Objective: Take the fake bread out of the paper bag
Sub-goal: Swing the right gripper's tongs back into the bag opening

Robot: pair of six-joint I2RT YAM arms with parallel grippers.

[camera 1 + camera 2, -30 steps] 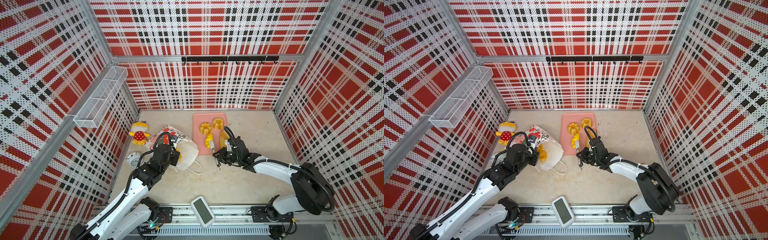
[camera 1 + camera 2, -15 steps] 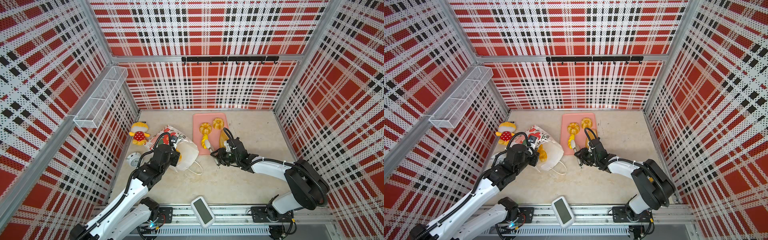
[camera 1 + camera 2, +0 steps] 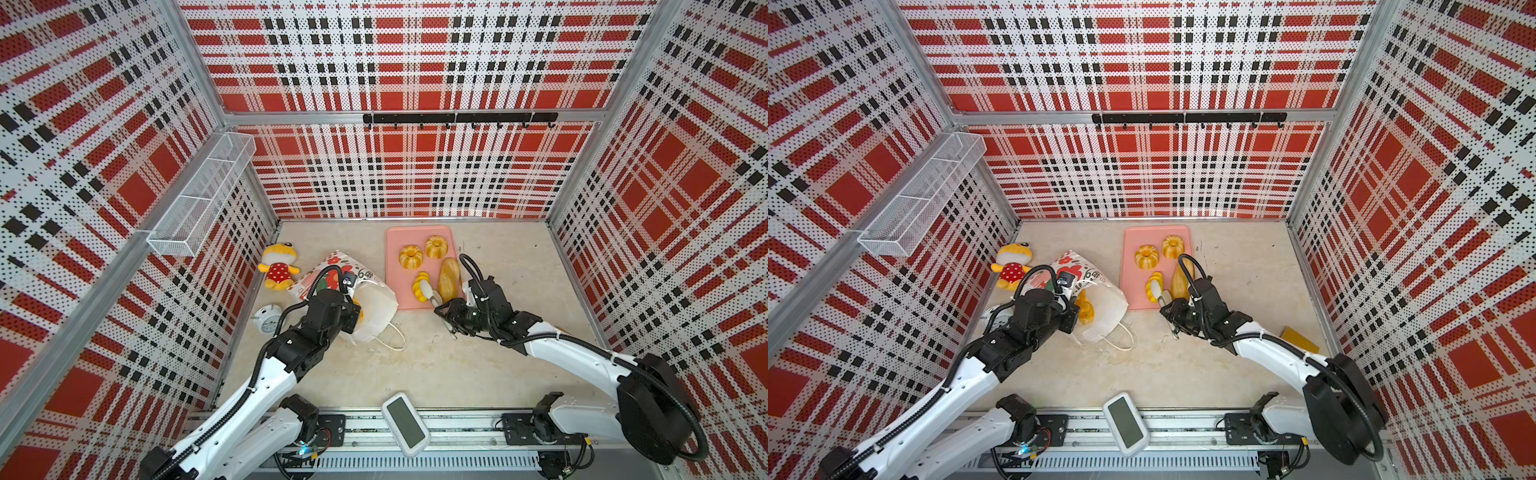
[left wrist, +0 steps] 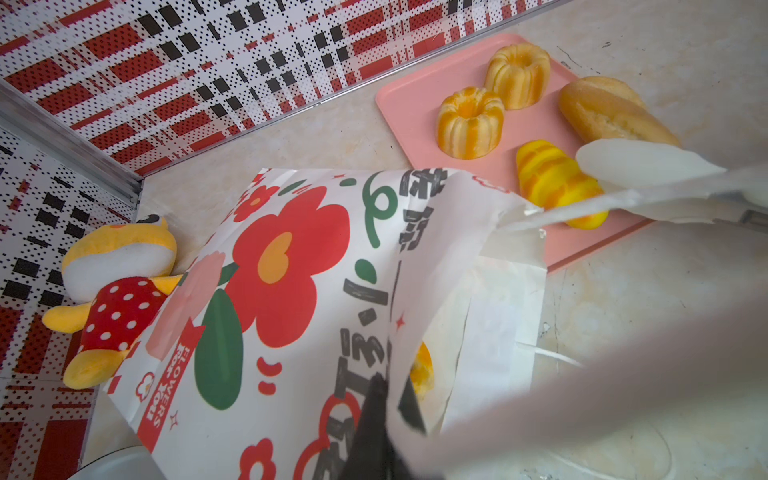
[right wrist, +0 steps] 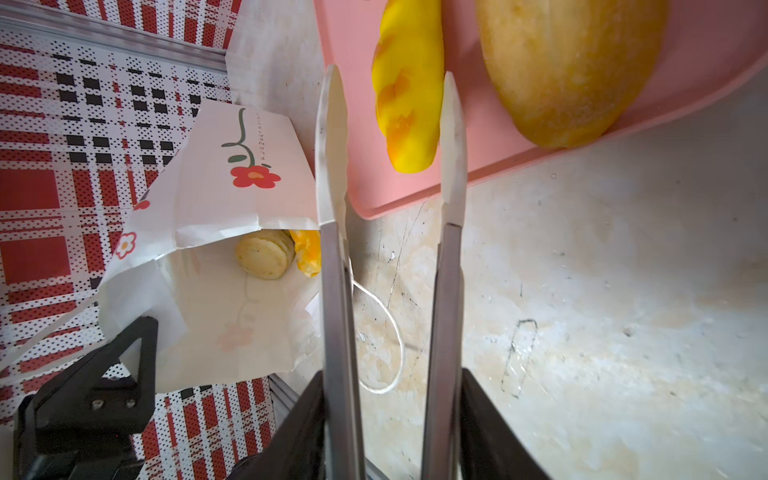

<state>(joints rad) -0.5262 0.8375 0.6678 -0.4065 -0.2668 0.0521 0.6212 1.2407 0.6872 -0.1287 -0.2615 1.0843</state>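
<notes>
Fake bread [image 3: 411, 257]: four pieces lay on the pink tray [image 3: 397, 237] toward the back of the table [image 3: 498, 270]. These were two ring cakes [image 3: 435, 247], a long loaf [image 3: 449, 277] and a striped yellow roll [image 3: 419, 282]. At least two further pieces, a pale round bun [image 5: 264, 254] and an orange-yellow piece [image 5: 308, 253], remained inside the paper bag [image 3: 376, 307]. The bag lay on its side just left of the tray, its open mouth turned toward the front right.

Change from one second earlier: the right gripper [image 5: 391, 374] had eased its squeeze on the tongs [image 5: 446, 270]. It held them by their metal arms, and the white tips stood apart on either side of the roll, which rested on the tray. Whether the tips touched the roll could not be determined. The roll, the bag and the left gripper [image 4: 390, 411] were in much the same places as before.

The left gripper was closed narrow, pinching the upper rim of the bag's mouth.

Writing: a red band on the bag's floral face read "FLOWERS FOR YOU". Large black brush-style characters ran beside the printed flowers; these were not read. The face with the single stemmed flower carried a fine line of lettering along the stem, too small to read.
</notes>
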